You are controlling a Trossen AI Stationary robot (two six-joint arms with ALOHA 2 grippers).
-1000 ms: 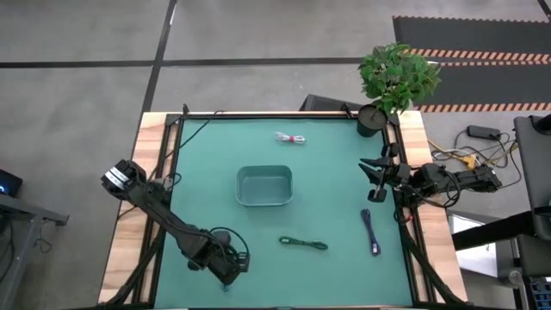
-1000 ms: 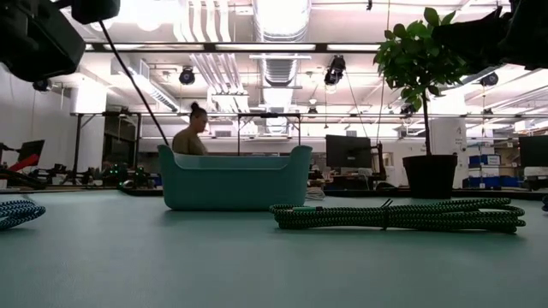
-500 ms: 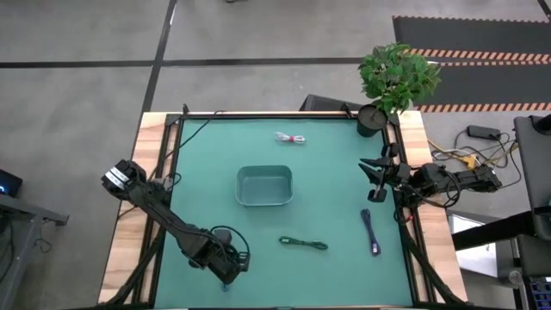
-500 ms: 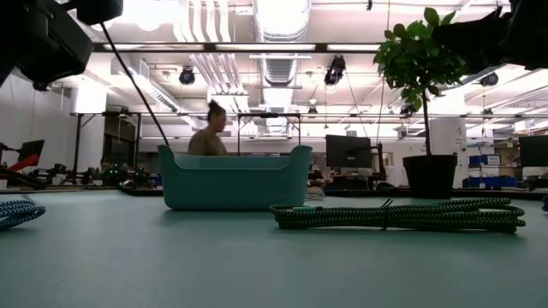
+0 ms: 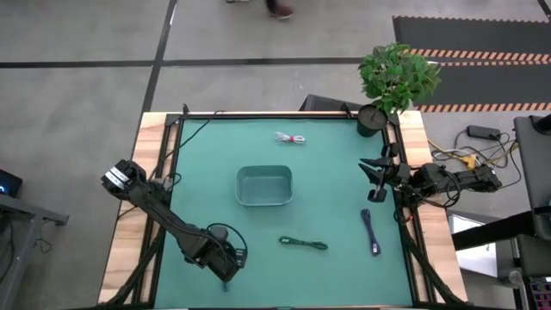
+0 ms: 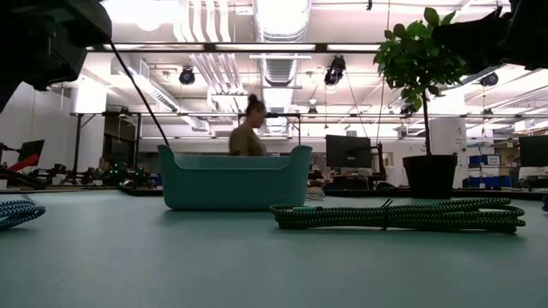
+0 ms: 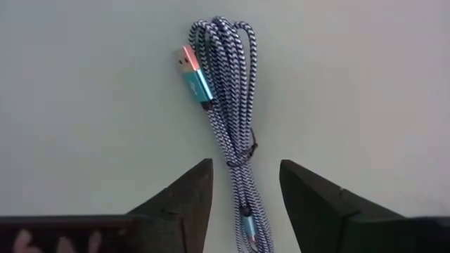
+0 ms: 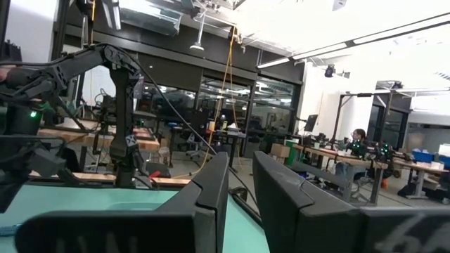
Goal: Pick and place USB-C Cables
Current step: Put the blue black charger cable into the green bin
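A dark blue-and-white braided cable (image 7: pixel 225 91) with a teal plug lies bundled on the green mat near the front left, and shows in the low view as a dark braided cable (image 6: pixel 13 212). My left gripper (image 7: pixel 246 163) hovers over it, open, one finger on each side of its near end, and I see no touch. My left gripper (image 5: pixel 224 269) is near the front edge. The green cable (image 5: pixel 303 244), a dark blue cable (image 5: pixel 371 231) and a white cable with a pink tie (image 5: pixel 290 138) lie loose on the mat. My right gripper (image 5: pixel 372 176) waits at the right edge, its fingers slightly apart around nothing.
A teal bin (image 5: pixel 264 186) stands at the mat's middle. A potted plant (image 5: pixel 392 82) stands at the far right corner. Bare mat lies between the bin and the cables. A person (image 6: pixel 247 137) shows in the room behind the bin.
My left arm has shifted a little over the braided cable at the front left, which has stayed on the mat. The person in the room behind has walked toward the right.
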